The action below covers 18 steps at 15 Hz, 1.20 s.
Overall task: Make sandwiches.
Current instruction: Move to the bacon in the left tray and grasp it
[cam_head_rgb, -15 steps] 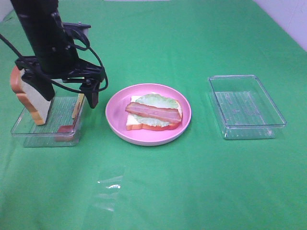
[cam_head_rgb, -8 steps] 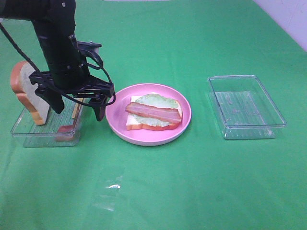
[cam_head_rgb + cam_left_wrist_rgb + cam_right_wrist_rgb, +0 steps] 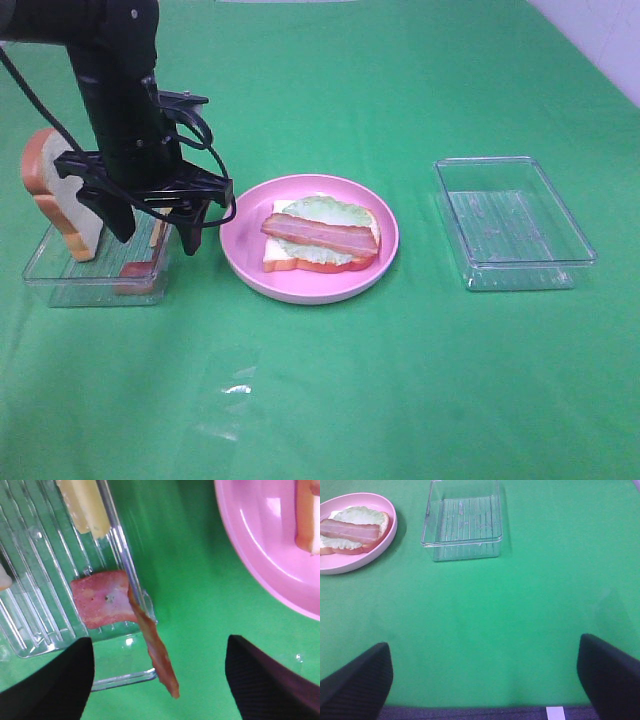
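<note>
Sandwiches (image 3: pixel 320 238) half-built on plate (image 3: pixel 232 255) | we judged layers light, stiff; pinch edges | left gripper (image 3: pixel 157 235) gaped empty, right gripper (image 3: pixel 482 680) too

- The left gripper (image 3: pixel 155 236) hangs over the left tray's (image 3: pixel 60 276) plate-side wall, jaws spread, blocking the way in from above there.
- A bread slice (image 3: pixel 55 200) stands upright at that tray's outer end, and a bacon strip (image 3: pixel 150 635) drapes over its wall.
- Only a narrow gap separates this tray from the pink plate (image 3: pixel 240 262).
- The green cloth (image 3: pixel 400 390) lies open between the plate and the right tray (image 3: pixel 520 262), and across the near side.
</note>
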Each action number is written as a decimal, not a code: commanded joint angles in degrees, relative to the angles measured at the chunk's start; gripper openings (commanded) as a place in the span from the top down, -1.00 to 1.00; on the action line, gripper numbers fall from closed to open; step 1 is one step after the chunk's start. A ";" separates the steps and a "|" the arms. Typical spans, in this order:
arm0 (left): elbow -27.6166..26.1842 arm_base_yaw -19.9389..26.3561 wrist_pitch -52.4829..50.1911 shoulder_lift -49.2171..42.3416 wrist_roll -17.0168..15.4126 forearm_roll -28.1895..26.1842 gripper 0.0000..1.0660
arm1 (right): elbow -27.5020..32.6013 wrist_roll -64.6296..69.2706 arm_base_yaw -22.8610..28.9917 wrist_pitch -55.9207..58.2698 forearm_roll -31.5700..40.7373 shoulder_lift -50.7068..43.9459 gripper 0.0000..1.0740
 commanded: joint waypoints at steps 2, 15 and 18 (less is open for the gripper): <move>0.40 -0.17 0.80 0.29 -0.69 0.11 -0.02 | 0.11 0.11 0.06 -0.17 0.23 -1.83 -0.78; 0.40 -0.17 -0.40 0.29 -2.18 0.23 0.70 | 0.11 0.11 0.06 -0.17 0.23 -1.83 -0.78; 0.40 -0.17 -0.40 0.29 -2.18 0.23 1.00 | 0.11 0.11 0.06 -0.17 0.23 -1.83 -0.78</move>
